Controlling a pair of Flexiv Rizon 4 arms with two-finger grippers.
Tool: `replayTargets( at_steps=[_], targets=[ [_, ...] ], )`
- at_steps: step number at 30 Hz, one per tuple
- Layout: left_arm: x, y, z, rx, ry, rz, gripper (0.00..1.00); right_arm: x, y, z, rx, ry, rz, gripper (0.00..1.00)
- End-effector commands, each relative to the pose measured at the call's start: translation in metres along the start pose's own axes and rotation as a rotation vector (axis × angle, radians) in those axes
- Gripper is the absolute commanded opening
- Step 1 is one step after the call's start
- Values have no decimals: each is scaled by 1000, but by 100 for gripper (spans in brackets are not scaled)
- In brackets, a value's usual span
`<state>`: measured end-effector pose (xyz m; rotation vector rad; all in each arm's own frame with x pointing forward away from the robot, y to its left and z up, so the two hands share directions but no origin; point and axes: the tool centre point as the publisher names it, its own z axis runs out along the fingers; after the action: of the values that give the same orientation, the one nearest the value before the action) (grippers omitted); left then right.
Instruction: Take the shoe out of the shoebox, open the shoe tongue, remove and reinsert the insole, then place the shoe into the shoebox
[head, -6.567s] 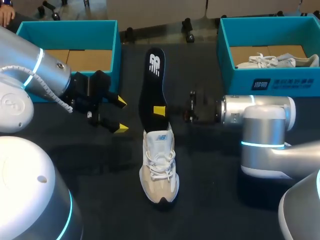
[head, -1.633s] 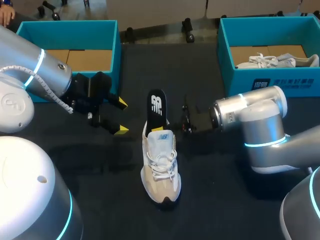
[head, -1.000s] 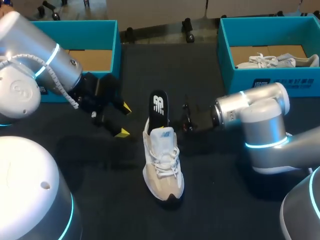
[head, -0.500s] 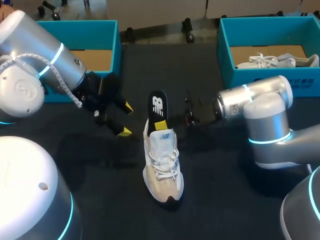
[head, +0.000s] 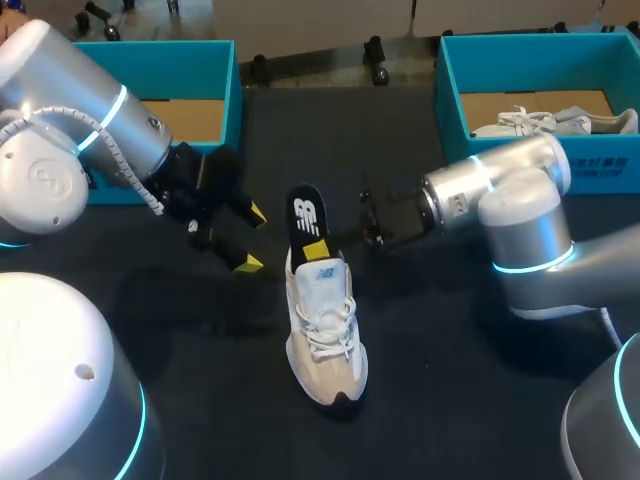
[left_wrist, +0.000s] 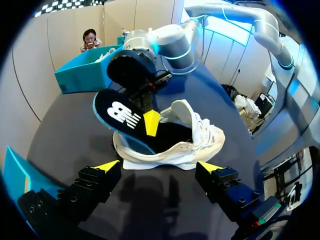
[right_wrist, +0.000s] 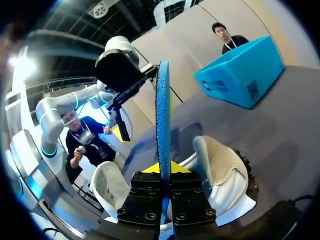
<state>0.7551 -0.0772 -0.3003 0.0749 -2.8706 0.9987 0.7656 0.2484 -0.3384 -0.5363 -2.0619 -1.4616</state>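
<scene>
Dark surface (head: 430, 330) from above: a white sneaker (head: 325, 335) lies mid-surface, toe toward the near edge. A black insole (head: 308, 215) juts from its heel opening, pinched by the right end effector (head: 317, 249). The left end effector (head: 252, 238) hovers beside it, spread.

Left wrist: the sneaker lies just ahead of the spread fingers (left_wrist: 100, 175).

Right wrist: both fingers (right_wrist: 147, 192) clamp the upright insole.

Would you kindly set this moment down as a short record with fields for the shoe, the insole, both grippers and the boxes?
shoe: white, standing on its sole, outside both boxes
insole: black, one end in the shoe, the rest sticking out at the heel
right gripper: shut on the insole
left gripper: open, beside the shoe, touching nothing
left shoebox: no shoe visible inside
right shoebox: holds a second shoe
</scene>
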Motion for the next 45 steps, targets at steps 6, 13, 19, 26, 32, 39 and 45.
replayTargets(
  at_steps=[6,13,19,26,32,39,45],
  targets=[
    [-2,-1,0,-2,-16,-3,100,0,-17,8,15,-6,40,0],
    [-2,-1,0,-2,-16,-3,100,3,-19,7,13,-22,41,0],
    [-2,-1,0,-2,-16,-3,100,4,-8,1,20,-51,1,23],
    [-2,-1,0,-2,-16,-3,100,1,1,-2,29,-54,-20,28],
    [-2,-1,0,-2,-16,-3,100,-5,6,-2,41,-37,-23,0],
    [-2,-1,0,-2,-16,-3,100,-1,-7,1,58,-24,11,0],
    [-2,-1,0,-2,-16,-3,100,3,-23,9,75,3,64,0]
  ],
)
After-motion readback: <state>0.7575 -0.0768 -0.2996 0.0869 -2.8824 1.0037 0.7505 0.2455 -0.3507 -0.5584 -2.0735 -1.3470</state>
